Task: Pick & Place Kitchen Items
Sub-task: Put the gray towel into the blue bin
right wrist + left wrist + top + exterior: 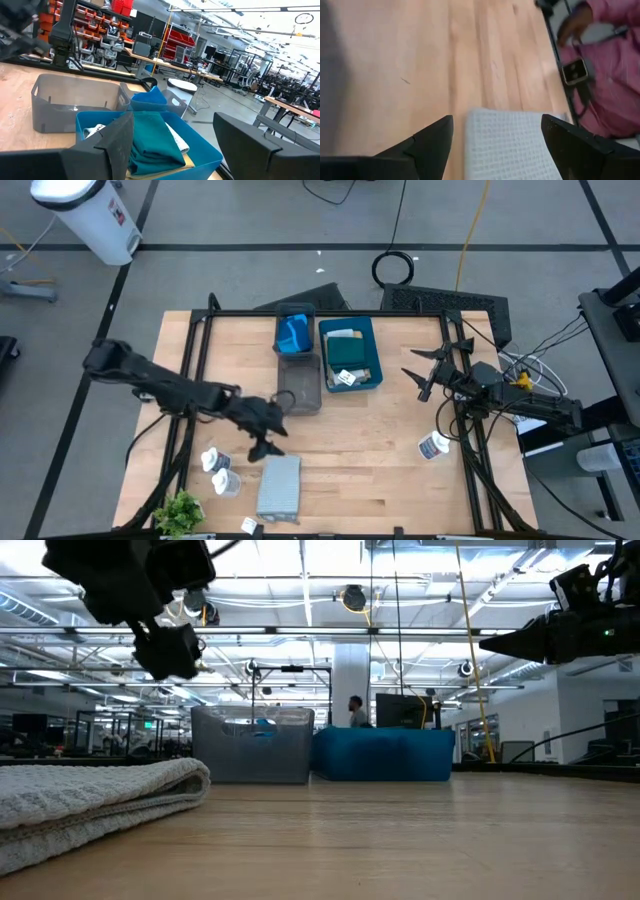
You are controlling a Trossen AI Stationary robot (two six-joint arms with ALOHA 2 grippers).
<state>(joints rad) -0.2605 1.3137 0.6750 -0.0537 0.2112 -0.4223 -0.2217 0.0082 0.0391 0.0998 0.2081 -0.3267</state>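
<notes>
A grey folded cloth (280, 486) lies flat near the table's front edge, left of middle; it also shows in the low view (90, 798). My left gripper (265, 448) hovers open just above and beyond the cloth's far end (510, 145), slanting down, touching nothing. Two white bottles (220, 470) lie left of the cloth, and a third white bottle (433, 445) lies at the right. My right gripper (415, 380) waits open at the right edge, held level above the table and facing the trays. A dark teal cloth (155, 140) lies in the teal tray (372, 330).
Two grey trays stand at the far middle: one (280, 320) holds a bright-blue item (293, 335), the other (298, 385) stands in front of it. A small green plant (178, 510) sits at the front left corner. A person's pink sleeve (610, 60) shows beyond the table's edge.
</notes>
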